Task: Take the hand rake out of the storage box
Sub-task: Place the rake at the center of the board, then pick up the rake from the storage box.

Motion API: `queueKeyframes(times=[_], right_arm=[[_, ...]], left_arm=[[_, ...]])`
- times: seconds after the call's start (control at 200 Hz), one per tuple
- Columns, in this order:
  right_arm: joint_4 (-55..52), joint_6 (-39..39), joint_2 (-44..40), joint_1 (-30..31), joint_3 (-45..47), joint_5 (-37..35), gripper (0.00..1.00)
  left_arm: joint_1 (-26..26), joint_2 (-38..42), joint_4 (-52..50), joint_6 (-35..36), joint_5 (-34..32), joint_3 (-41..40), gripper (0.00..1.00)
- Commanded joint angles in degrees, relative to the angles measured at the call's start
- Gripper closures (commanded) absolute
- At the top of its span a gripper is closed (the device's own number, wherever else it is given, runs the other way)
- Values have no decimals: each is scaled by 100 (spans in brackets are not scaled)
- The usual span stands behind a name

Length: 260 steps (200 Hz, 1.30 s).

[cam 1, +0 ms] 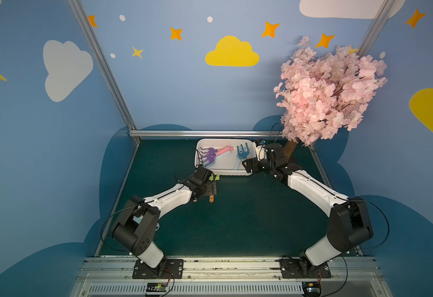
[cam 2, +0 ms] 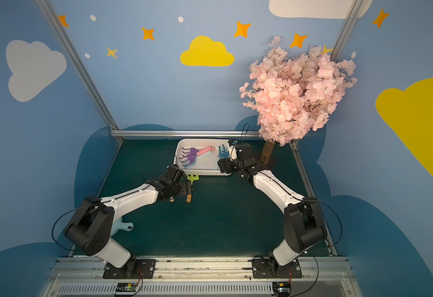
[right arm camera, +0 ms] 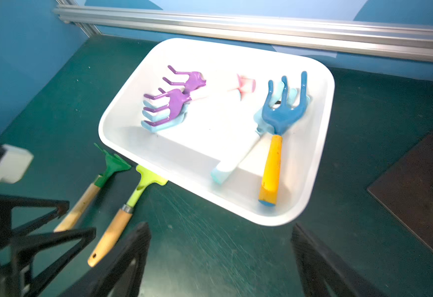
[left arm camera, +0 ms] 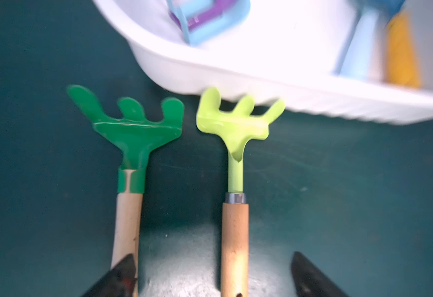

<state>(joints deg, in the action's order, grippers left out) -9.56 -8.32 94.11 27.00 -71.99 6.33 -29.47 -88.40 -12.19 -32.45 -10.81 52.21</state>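
The white storage box (cam 1: 225, 173) (cam 2: 205, 172) stands at the back of the green mat. In it lie two purple hand rakes (right arm camera: 176, 100), two pale blue ones (right arm camera: 225, 164) and a blue-headed one with a yellow handle (right arm camera: 270, 167). In front of the box, a dark green rake (left arm camera: 130, 128) and a lime rake (left arm camera: 233, 123) rest on the mat. My left gripper (left arm camera: 214, 272) (cam 1: 211, 189) is open. The lime rake's wooden handle lies between its fingers, untouched. My right gripper (right arm camera: 220, 244) (cam 1: 247, 164) hangs open and empty over the box's near right corner.
A pink blossom tree (cam 1: 328, 95) stands at the back right on a dark base plate (right arm camera: 416, 190), close beside the right arm. An aluminium rail (cam 1: 205, 133) runs behind the box. A pale blue object (cam 2: 122, 227) lies under the left arm.
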Motion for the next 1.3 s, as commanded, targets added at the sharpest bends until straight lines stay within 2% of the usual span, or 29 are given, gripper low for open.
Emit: queueKeyframes(times=[0.0, 0.035, 0.18, 0.26, 0.385, 0.526, 0.981, 1.296], right_arm=[[-1086, -242, 765, 172, -731, 108, 32], [-1344, -295, 1030, 252, -1042, -206, 37], [-2553, -359, 2217, 402, -2534, -1515, 37], [-3509, -489, 2961, 444, -3608, -2052, 41], [-4789, -356, 4109, 531, -5286, -2887, 47], [-5283, -286, 4937, 571, -6445, -3388, 51], [-3909, 293, 5524, 565, -6585, -3571, 50], [-3693, 220, 5736, 386, -6634, -2711, 48]], left_arm=[[272, 781, 620, 221, 351, -536, 0], [377, 1054, 784, 252, 385, -770, 0], [756, 2105, 1064, 497, 457, -1503, 0], [879, 2531, 1051, 648, 427, -1755, 0], [1034, 2905, 1191, 754, 450, -2066, 0], [1190, 2964, 1321, 767, 545, -2208, 0], [1288, 2747, 1512, 678, 1002, -2250, 0], [1288, 2763, 1338, 637, 966, -2203, 0]])
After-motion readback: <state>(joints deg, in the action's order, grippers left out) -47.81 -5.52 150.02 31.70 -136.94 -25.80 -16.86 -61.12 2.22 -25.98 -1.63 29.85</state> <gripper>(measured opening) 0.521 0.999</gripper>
